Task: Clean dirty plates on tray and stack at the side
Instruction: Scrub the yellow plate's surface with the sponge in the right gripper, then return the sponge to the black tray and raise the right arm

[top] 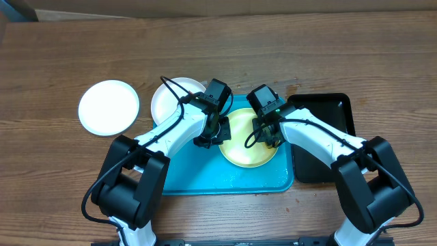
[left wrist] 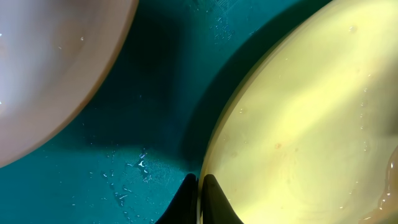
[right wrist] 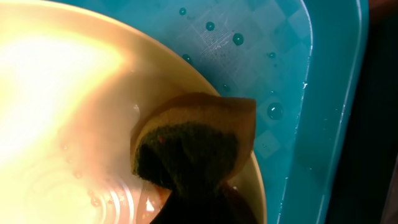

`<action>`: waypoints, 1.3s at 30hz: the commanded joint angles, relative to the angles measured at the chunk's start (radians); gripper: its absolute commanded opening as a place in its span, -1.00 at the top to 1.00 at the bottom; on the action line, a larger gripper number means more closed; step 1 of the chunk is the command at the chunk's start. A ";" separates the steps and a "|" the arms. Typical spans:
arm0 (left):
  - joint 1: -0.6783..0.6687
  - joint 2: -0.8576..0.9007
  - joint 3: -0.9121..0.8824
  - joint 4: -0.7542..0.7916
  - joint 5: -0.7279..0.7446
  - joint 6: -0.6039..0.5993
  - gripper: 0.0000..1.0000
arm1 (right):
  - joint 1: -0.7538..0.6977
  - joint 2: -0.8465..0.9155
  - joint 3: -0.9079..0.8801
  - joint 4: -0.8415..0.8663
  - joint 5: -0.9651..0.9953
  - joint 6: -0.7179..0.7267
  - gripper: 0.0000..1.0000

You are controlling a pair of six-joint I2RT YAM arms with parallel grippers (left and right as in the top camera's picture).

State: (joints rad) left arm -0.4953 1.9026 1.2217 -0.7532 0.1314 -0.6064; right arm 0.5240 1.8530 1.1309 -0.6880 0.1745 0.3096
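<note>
A pale yellow plate [top: 247,140] lies in the turquoise tray [top: 194,171]. My left gripper [top: 213,133] is shut on its left rim; in the left wrist view the fingers [left wrist: 201,193] pinch the yellow plate's edge [left wrist: 298,124]. My right gripper [top: 271,133] is shut on a sponge [right wrist: 196,146], yellow-brown with a dark green scrub face, pressed on the wet plate [right wrist: 68,118] near its right rim. A white plate [top: 171,99] lies partly on the tray's far left corner. Another white plate [top: 108,107] lies on the table at left.
A black tray [top: 328,130] sits right of the turquoise tray, touching it. Water drops dot the tray floor [right wrist: 249,43]. The white plate's rim [left wrist: 50,74] lies close to the left fingers.
</note>
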 commanded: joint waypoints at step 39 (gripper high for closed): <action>0.005 0.007 -0.009 0.001 0.000 0.009 0.89 | -0.282 0.011 0.357 -0.394 -0.335 -0.158 0.93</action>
State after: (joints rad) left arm -0.4934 1.9026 1.2217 -0.7540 0.1310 -0.6029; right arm 0.3241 1.8709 1.4628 -1.0237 -0.2604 0.1562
